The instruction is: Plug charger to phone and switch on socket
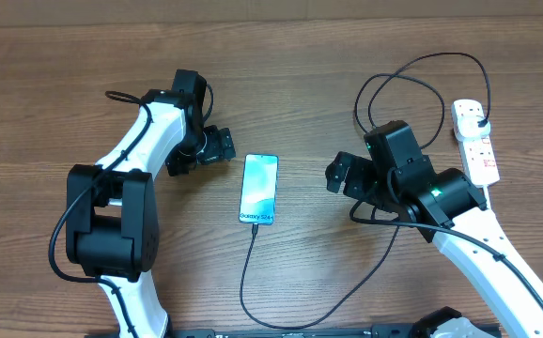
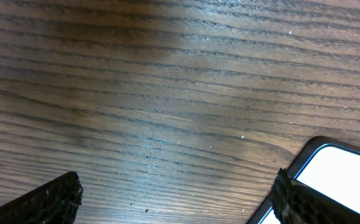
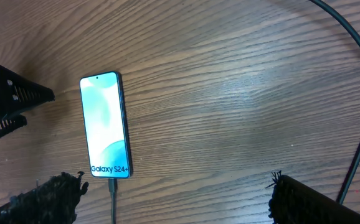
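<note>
Phone (image 1: 258,188) is lying flat on worktop (image 1: 55,75), charger (image 1: 249,272) tip meeting its bottom edge. Left hand (image 1: 221,148) and right hand (image 1: 336,175) are flanking it, both standing with fingers apart, holding nothing.

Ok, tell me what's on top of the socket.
The charger has its white plug sitting on the far end of the socket, with the cable looping away. Red markings show further along. The outlet under the plug is covered.
</note>
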